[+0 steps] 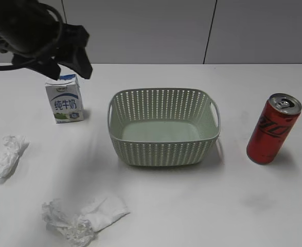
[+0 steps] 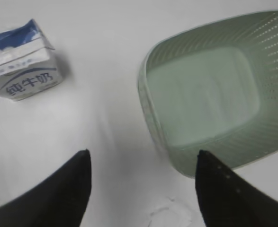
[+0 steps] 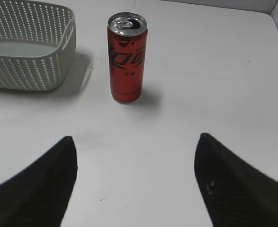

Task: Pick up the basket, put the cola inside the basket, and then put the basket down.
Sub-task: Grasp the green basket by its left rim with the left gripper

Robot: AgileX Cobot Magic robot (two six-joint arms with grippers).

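Bright even light, blurred left-wrist view.

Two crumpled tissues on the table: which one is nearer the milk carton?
The smaller tissue at the far left edge, below the milk carton; the bigger tissue lies at the front.

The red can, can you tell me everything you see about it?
The can is tall, slim and red, with black script lettering down its side. It looks like shiny metal, and its silver top has a pull tab. Whether it has been opened is unclear. It stands upright on the white table, to the right of the green basket with a gap between them. Nothing touches it except the table. It casts a small shadow.
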